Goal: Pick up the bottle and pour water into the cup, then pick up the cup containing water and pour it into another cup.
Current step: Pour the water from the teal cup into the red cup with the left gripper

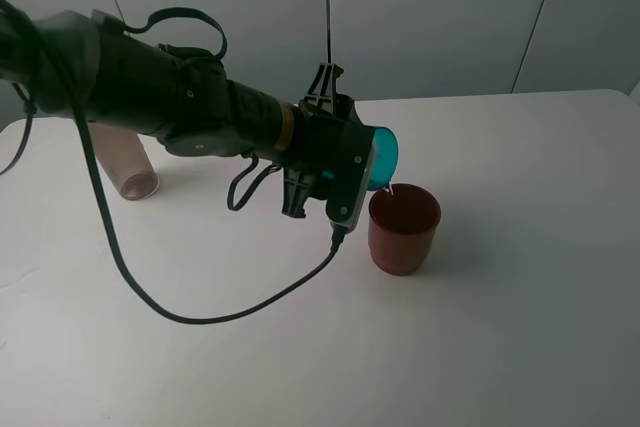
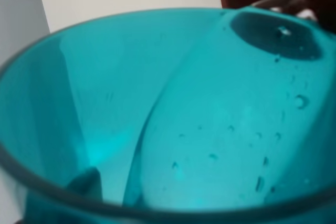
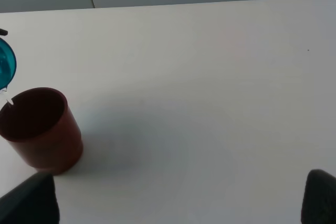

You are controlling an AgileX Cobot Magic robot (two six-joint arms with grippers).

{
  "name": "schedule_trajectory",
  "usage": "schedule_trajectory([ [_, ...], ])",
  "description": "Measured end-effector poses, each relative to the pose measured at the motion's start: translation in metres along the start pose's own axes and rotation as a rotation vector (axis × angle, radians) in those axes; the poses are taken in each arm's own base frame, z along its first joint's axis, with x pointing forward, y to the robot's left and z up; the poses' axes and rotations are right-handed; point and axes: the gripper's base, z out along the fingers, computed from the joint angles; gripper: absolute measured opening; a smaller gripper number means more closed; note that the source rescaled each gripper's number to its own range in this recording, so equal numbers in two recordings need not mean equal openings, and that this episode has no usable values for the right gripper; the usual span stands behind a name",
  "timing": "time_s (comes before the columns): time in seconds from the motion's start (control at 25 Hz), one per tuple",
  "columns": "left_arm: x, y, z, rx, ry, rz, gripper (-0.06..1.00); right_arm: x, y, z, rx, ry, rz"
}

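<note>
While I watch overhead, left gripper [image 1: 368,169] clamps teal cup [image 1: 384,157], tipped over red cup [image 1: 403,228] on table [image 1: 520,277]. Bottle [image 1: 125,162] far left. Right fingers [image 3: 27,203] spread apart. No readable writing.

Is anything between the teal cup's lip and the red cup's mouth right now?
A thin stream of water. The teal cup, tipped in the left tool, has its lip right over the red cup's near rim; the red cup's mouth is uncovered.
</note>
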Motion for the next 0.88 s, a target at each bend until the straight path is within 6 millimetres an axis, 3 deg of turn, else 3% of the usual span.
schedule_trajectory([
  [0.88, -0.0012, 0.0026, -0.0001, 0.011, 0.029, 0.063, 0.08, 0.0, 0.0, 0.0, 0.0, 0.0, 0.0],
])
